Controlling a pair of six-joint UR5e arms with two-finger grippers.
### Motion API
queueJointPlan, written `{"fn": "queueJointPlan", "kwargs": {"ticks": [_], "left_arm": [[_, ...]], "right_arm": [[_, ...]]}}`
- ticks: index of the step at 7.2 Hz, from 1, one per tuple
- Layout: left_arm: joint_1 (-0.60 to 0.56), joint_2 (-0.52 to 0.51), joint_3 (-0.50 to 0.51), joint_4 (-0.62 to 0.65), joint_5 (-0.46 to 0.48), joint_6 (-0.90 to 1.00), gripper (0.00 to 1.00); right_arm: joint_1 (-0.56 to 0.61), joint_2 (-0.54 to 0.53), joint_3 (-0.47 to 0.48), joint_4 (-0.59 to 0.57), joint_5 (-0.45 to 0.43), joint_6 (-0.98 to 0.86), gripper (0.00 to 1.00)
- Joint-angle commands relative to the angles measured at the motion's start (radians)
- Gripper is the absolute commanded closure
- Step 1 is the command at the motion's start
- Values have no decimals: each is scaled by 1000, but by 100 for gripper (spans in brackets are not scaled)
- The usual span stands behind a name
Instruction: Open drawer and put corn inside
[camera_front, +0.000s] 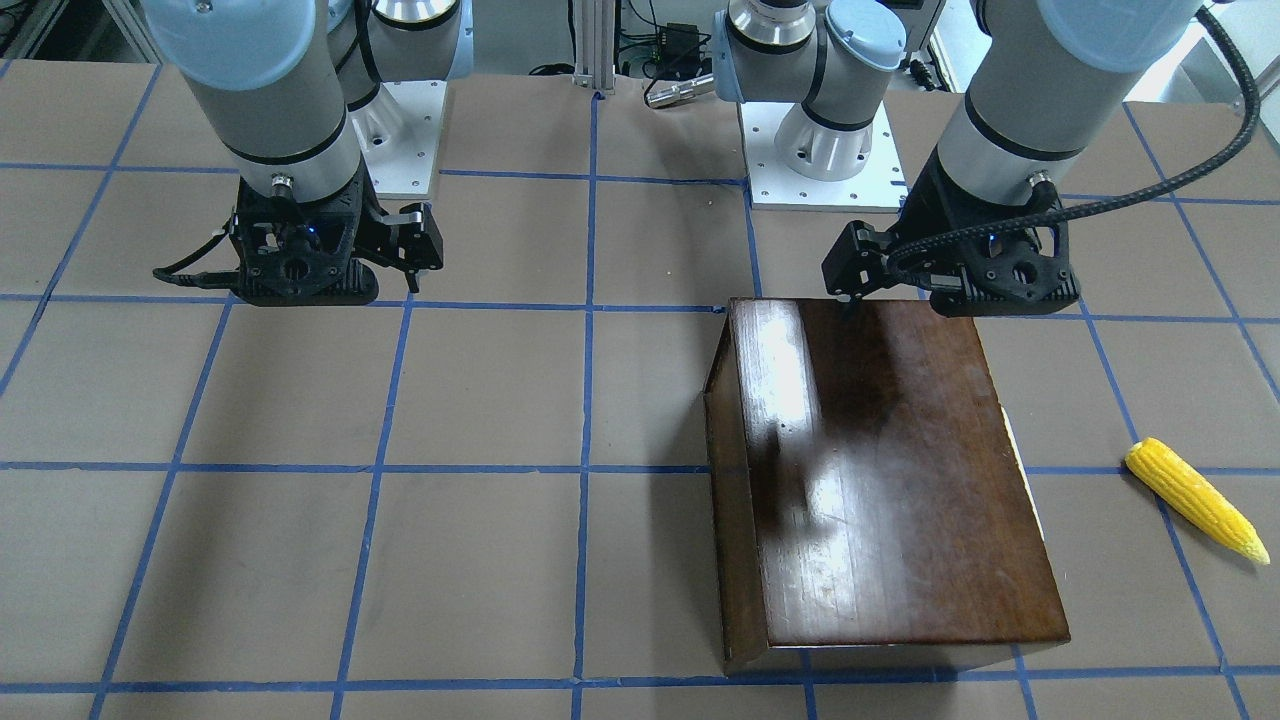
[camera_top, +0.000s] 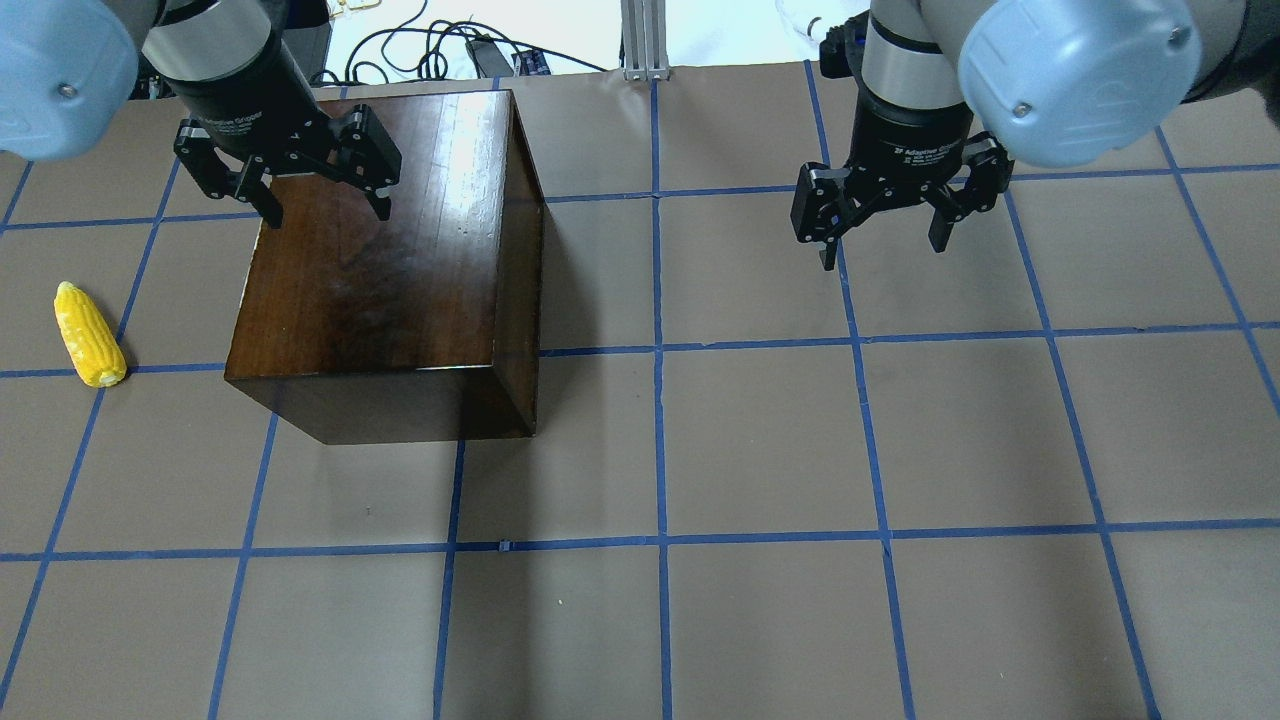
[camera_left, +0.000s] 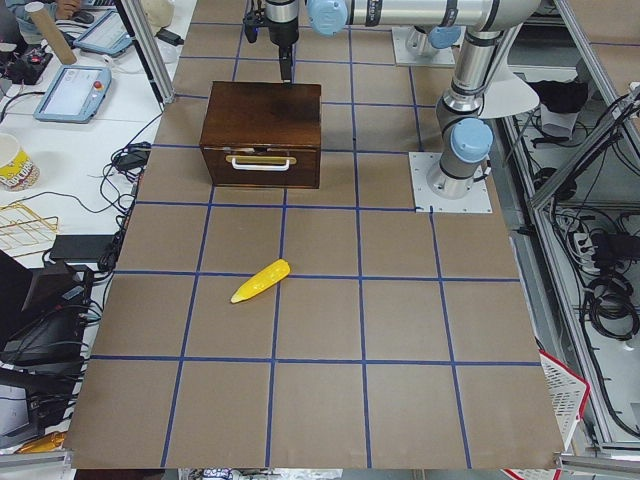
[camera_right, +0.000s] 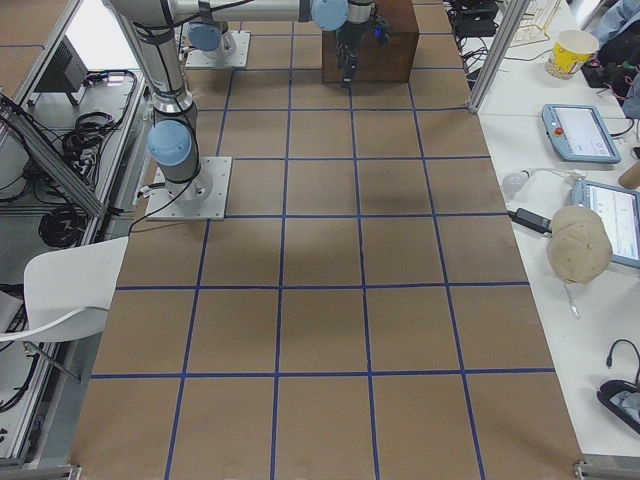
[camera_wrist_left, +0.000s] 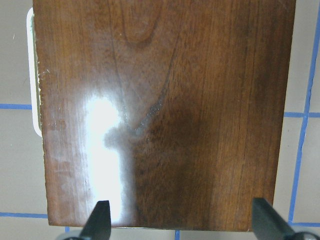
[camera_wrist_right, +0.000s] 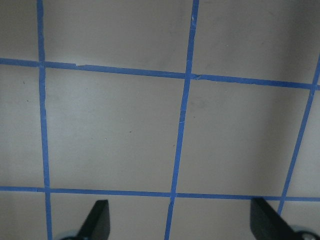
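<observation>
The box (camera_top: 390, 240) sits in the upper left of the overhead view, a glossy dark-brown wooden block that looks solid and heavy. Its polished top would probably be slippery, so it is no place to grip. The drawer (camera_left: 262, 165) is shut flush in the box's face. That face shows only in the left side view, near the top of the frame, as a dark panel under the lid. It will likely slide stiffly, wood on wood, and the box may creep across the tabletop (camera_top: 760, 440) unless braced. The sensible hold is the handle (camera_left: 261, 160), a pale bar across the panel, rigid-looking and standing proud enough for a pinch from above. The corn (camera_top: 88, 336) lies on its side at the far left edge of the overhead view, well apart from the box and on the drawer's side of it. It is a bright yellow cob with bumpy kernels, tapering to a paler tip. It looks light and hard, and it may roll, so a pinch across its thick middle seems safest. The left fingers (camera_top: 265, 205) hang spread apart and empty over the box's top edge. The right fingers (camera_top: 820, 210) are also spread and empty, over bare tabletop in the upper right.
</observation>
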Motion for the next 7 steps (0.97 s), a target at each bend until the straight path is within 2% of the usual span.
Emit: {"fn": "queueJointPlan", "kwargs": {"ticks": [1, 7], "left_arm": [[0, 2, -2, -1, 8, 1, 0], [8, -5, -3, 5, 11, 13, 0]], "right_arm": [[0, 0, 1, 0, 0, 1, 0], [0, 0, 0, 0, 0, 1, 0]]}}
